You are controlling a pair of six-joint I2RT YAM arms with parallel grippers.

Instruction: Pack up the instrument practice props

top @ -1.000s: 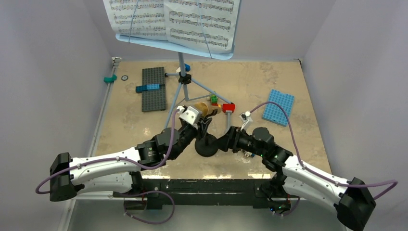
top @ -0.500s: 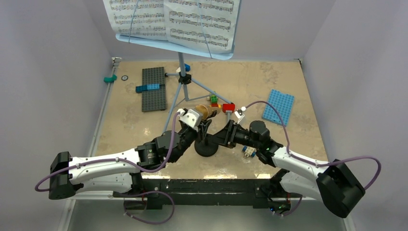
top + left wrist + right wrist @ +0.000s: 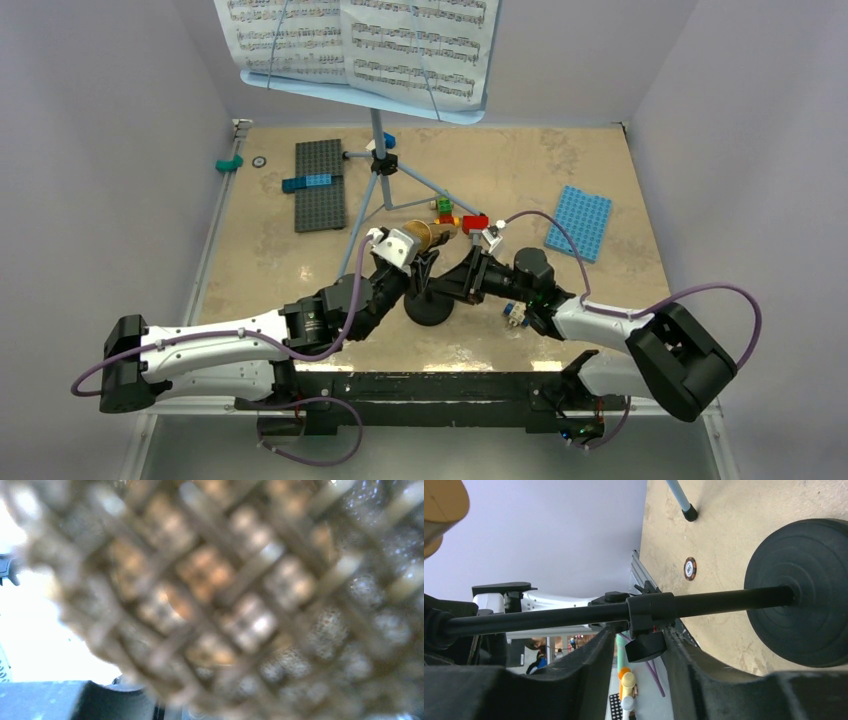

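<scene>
The gold-brown microphone (image 3: 432,234) sits in the clip on top of the black mic stand (image 3: 428,308), and my left gripper (image 3: 413,250) is shut on the top of the stand, just below the microphone. Its blurred mesh head (image 3: 210,590) fills the left wrist view and hides the fingers. My right gripper (image 3: 452,283) is open at the stand's pole. In the right wrist view the fingers of this gripper (image 3: 640,640) straddle the collar knob (image 3: 644,647) under the pole (image 3: 549,617), with a gap on the left side. The round base (image 3: 804,590) rests on the table. The light-blue music stand (image 3: 380,160) holds sheet music (image 3: 360,40) behind.
One stand leg (image 3: 425,187) runs towards a red brick (image 3: 475,223) and a green brick (image 3: 443,206). A grey baseplate (image 3: 320,185) lies back left, a blue baseplate (image 3: 579,223) to the right. A small blue-white brick (image 3: 515,314) lies by the right arm.
My right arm has swung forward and left to the mic stand's pole, and its jaws have narrowed around the collar. The left gripper and the microphone have stayed put.
</scene>
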